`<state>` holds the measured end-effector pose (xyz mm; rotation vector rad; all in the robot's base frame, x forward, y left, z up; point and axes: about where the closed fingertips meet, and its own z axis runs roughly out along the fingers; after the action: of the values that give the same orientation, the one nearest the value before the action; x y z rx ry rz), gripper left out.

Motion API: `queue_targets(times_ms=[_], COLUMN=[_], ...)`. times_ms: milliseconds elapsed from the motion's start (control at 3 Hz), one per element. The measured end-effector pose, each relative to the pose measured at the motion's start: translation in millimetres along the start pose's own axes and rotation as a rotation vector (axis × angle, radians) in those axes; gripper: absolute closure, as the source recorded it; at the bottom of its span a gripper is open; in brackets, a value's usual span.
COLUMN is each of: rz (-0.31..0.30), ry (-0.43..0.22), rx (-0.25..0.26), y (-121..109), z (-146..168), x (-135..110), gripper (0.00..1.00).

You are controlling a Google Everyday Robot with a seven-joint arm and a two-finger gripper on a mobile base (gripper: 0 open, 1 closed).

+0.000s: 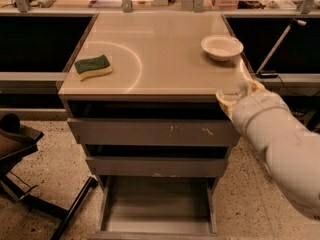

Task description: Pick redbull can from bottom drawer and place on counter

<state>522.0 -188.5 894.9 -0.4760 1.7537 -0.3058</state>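
Note:
The bottom drawer (157, 204) is pulled out at the foot of the grey cabinet, and the part of its flat floor that shows is bare. The redbull can is not in view. The counter (165, 64) is the glossy beige top with a pale curved arc. My gripper (238, 92) is at the counter's front right corner, a little above its top, on the end of my white arm (285, 144), which comes in from the lower right.
A green-and-yellow sponge (93, 67) lies on the counter's left side. A white bowl (222, 47) stands at its back right. The two upper drawers (152, 131) are slightly open. A dark chair base (30, 194) stands on the floor at left.

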Motion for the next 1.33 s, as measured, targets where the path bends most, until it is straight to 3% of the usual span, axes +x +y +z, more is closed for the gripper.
queue_targets(times_ms=[333, 667, 1000, 1333], rz=[-0.018, -0.036, -0.035, -0.011], ry=[-0.086, -0.109, -0.109, -0.138], rx=[0.04, -0.006, -0.006, -0.04], y=[-1, 28, 28, 26], z=[31, 42, 42, 75], x=[-76, -103, -103, -116], gripper=[1.0, 1.0, 1.0, 1.0])
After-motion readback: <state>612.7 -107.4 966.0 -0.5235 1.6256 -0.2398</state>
